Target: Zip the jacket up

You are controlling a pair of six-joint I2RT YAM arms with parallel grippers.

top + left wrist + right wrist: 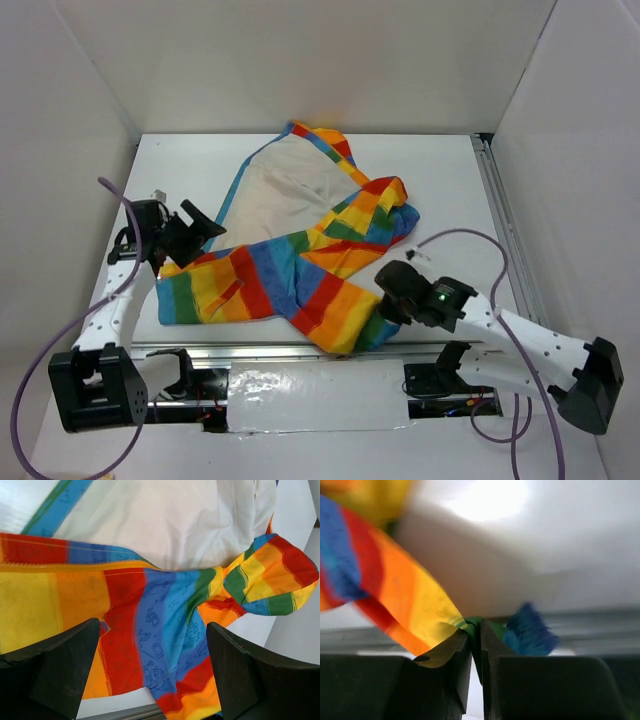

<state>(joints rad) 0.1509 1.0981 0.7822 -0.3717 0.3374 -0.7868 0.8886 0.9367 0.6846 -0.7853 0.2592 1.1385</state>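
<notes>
No legible writing in any of the three views.
The rainbow-striped fabric jacket (170, 630) carries faint line-drawn figures on its blue stripe, seen from the left wrist; no letters, numbers or brand marks can be made out.

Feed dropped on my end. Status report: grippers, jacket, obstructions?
Left gripper open, hovering over jacket. Right gripper shut on jacket's near edge. Jacket lying open, lining up, unzipped. No obstruction seen.

Soft matt cloth on jacket (270, 280), white lining; smooth glossy white table (450, 180); matt black plastic fingers (60, 665).
</notes>
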